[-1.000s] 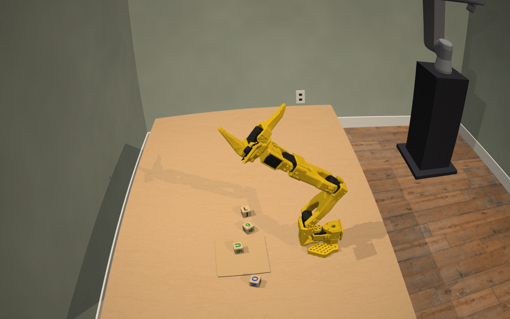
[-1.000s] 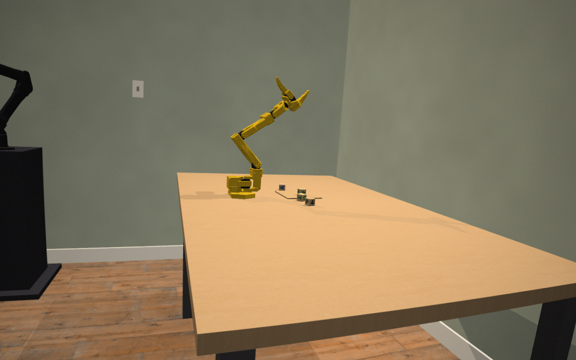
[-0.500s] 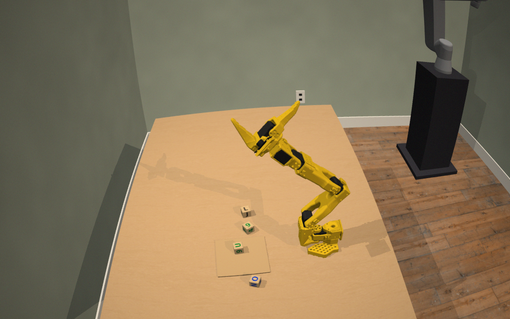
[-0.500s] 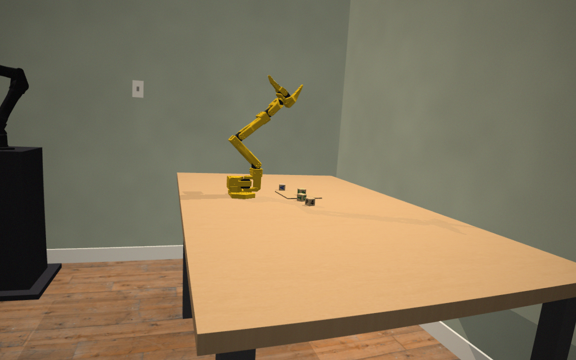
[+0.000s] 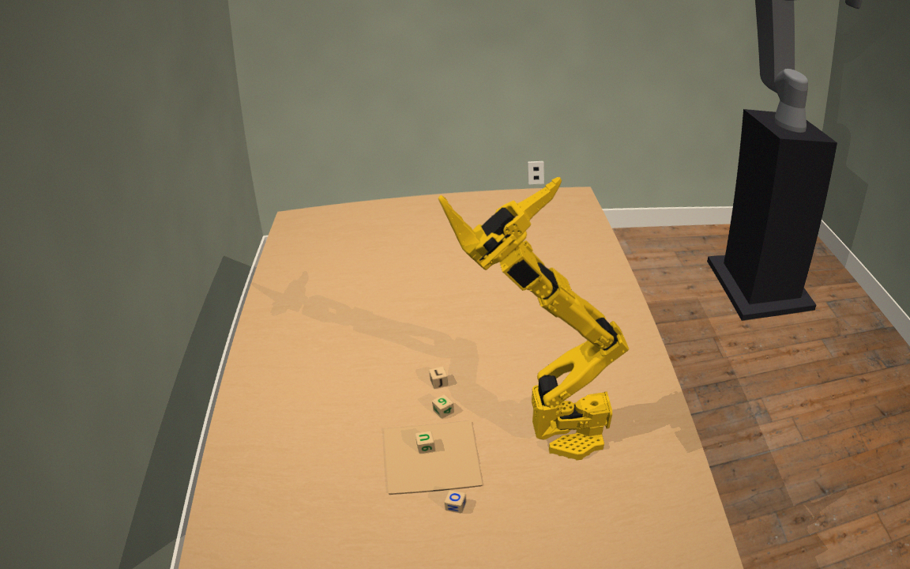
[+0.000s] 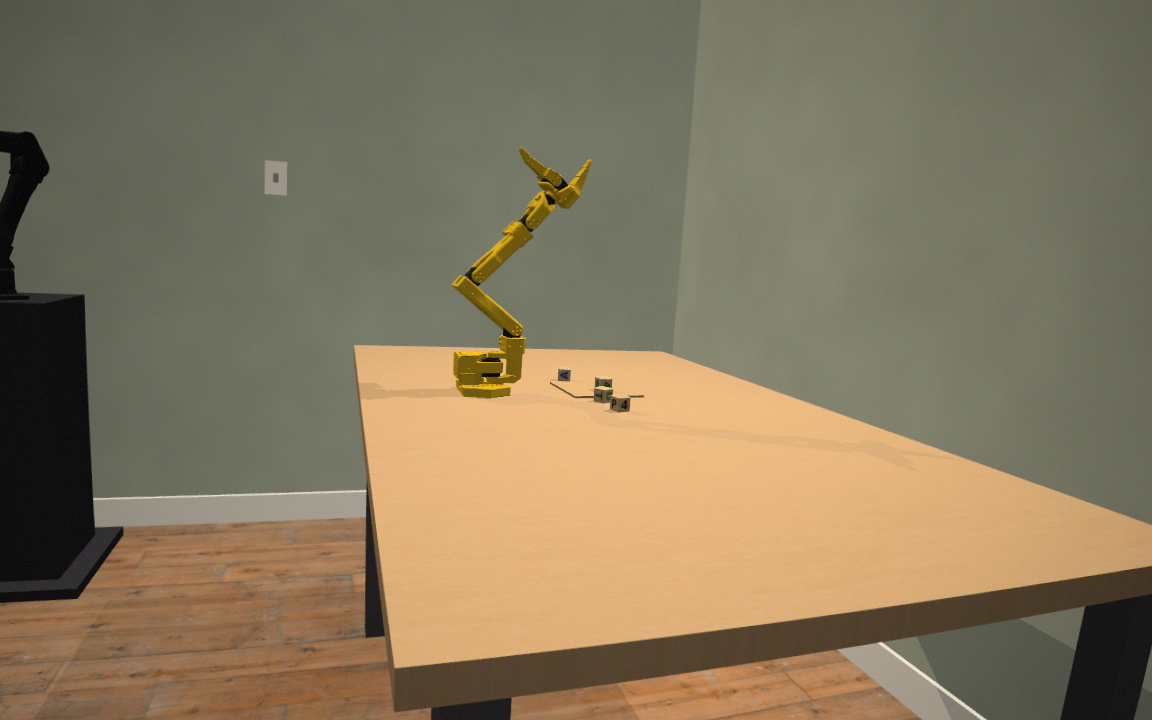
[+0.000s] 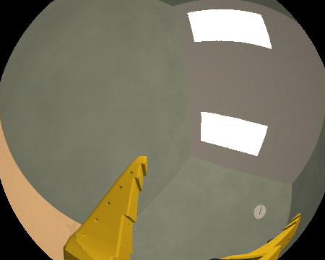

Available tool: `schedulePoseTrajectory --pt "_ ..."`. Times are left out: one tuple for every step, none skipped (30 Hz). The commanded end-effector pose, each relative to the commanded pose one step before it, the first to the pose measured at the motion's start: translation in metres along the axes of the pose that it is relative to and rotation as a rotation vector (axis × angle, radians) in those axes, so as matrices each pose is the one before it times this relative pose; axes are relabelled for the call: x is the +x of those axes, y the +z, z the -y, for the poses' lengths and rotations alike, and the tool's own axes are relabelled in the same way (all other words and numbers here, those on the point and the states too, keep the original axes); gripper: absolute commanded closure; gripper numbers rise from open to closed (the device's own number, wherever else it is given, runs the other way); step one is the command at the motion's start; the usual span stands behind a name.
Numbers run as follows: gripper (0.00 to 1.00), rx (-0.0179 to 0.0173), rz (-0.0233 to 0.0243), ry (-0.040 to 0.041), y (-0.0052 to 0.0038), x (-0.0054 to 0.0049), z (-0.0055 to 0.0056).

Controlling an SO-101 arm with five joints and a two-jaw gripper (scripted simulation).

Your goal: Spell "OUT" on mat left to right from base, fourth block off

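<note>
Fingers (image 5: 460,224) spread wide, clamped on nothing, raised high over table. O block (image 5: 455,501) just off mat (image 5: 401,480); U block (image 5: 425,442) on it. Recommended: descend squarely over O block, keep letter upright.

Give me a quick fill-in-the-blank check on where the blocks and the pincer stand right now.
1. The only block lying on the mat shows the letter ___ on top.
2. The O block lies ___ the mat.
3. The pincer is raised high, open, and holds ___.

Missing words: U; off; nothing
</note>
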State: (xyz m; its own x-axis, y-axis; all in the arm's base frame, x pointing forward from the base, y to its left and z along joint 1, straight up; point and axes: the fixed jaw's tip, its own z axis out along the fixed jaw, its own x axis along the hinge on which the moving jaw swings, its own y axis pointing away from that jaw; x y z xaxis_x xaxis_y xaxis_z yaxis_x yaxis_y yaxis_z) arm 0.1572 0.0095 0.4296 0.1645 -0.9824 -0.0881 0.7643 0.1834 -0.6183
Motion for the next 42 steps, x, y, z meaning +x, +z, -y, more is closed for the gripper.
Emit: schedulePoseTrajectory --pt "0.00 0.03392 0.00352 0.00967 -0.000463 -0.00126 0.01132" --pt "0.00 -0.01023 -0.00195 0.00641 -0.000128 0.00031 -0.00185" --pt "0.00 -0.01248 -0.00248 0.00783 -0.000156 0.00040 -0.00226" --pt "0.00 -0.01393 -0.00291 0.00876 -0.000173 0.00047 -0.00252" --pt "0.00 -0.01441 -0.00316 0.00909 -0.000176 0.00051 -0.00260" --pt "0.00 -0.01387 -0.00319 0.00878 -0.000165 0.00052 -0.00251" --pt "0.00 -0.01238 -0.00297 0.00786 -0.000143 0.00049 -0.00224" --pt "0.00 -0.01011 -0.00251 0.00643 -0.000113 0.00042 -0.00183" --pt "0.00 -0.00733 -0.00187 0.00468 -0.000079 0.00031 -0.00133" --pt "0.00 -0.00443 -0.00115 0.00283 -0.000046 0.00019 -0.00080" --pt "0.00 -0.00189 -0.00050 0.00121 -0.000019 0.00008 -0.00034" --pt "0.00 -0.00031 -0.00008 0.00020 -0.000003 0.00001 -0.00006" --pt "0.00 0.00000 0.00000 0.00000 0.000000 0.00000 0.00000" --pt "0.00 0.00000 0.00000 0.00000 0.000000 0.00000 0.00000" --pt "0.00 -0.00031 -0.00008 0.00020 -0.000003 0.00001 -0.00006" --pt "0.00 -0.00189 -0.00050 0.00121 -0.000019 0.00008 -0.00034" --pt "0.00 -0.00443 -0.00118 0.00283 -0.000045 0.00020 -0.00080" --pt "0.00 -0.00730 -0.00198 0.00468 -0.000076 0.00033 -0.00132" --pt "0.00 -0.01004 -0.00278 0.00645 -0.000105 0.00047 -0.00182" --pt "0.00 -0.01224 -0.00350 0.00789 -0.000128 0.00058 -0.00221" --pt "0.00 -0.01364 -0.00404 0.00882 -0.000142 0.00068 -0.00247" --pt "0.00 -0.01410 -0.00433 0.00915 -0.000144 0.00073 -0.00255" --pt "0.00 -0.01356 -0.00432 0.00884 -0.000134 0.00073 -0.00245" --pt "0.00 -0.01209 -0.00397 0.00791 -0.000115 0.00067 -0.00219" --pt "0.00 -0.00987 -0.00333 0.00648 -0.000090 0.00056 -0.00179" --pt "0.00 -0.00716 -0.00247 0.00471 -0.000062 0.00042 -0.00129" --pt "0.00 -0.00432 -0.00151 0.00285 -0.000036 0.00026 -0.00078" --pt "0.00 -0.00185 -0.00065 0.00122 -0.000015 0.00011 -0.00033" --pt "0.00 -0.00030 -0.00011 0.00020 -0.000002 0.00002 -0.00005" --pt "0.00 0.00000 0.00000 0.00000 0.000000 0.00000 0.00000" --pt "0.00 0.00000 0.00000 0.00000 0.000000 0.00000 0.00000" --pt "0.00 -0.00030 -0.00011 0.00020 -0.000002 0.00002 -0.00005" --pt "0.00 -0.00185 -0.00065 0.00122 -0.000015 0.00011 -0.00033" --pt "0.00 -0.00432 -0.00154 0.00285 -0.000035 0.00026 -0.00078" --pt "0.00 -0.00712 -0.00257 0.00472 -0.000059 0.00044 -0.00129" --pt "0.00 -0.00978 -0.00360 0.00650 -0.000082 0.00061 -0.00177" --pt "0.00 -0.01191 -0.00449 0.00795 -0.000100 0.00076 -0.00216" --pt "0.00 -0.01327 -0.00515 0.00889 -0.000110 0.00087 -0.00240" --pt "0.00 -0.01370 -0.00547 0.00922 -0.000110 0.00093 -0.00248" --pt "0.00 -0.01317 -0.00541 0.00891 -0.000102 0.00092 -0.00238" --pt "0.00 -0.01173 -0.00495 0.00798 -0.000086 0.00085 -0.00212" --pt "0.00 -0.00957 -0.00413 0.00653 -0.000066 0.00071 -0.00173"
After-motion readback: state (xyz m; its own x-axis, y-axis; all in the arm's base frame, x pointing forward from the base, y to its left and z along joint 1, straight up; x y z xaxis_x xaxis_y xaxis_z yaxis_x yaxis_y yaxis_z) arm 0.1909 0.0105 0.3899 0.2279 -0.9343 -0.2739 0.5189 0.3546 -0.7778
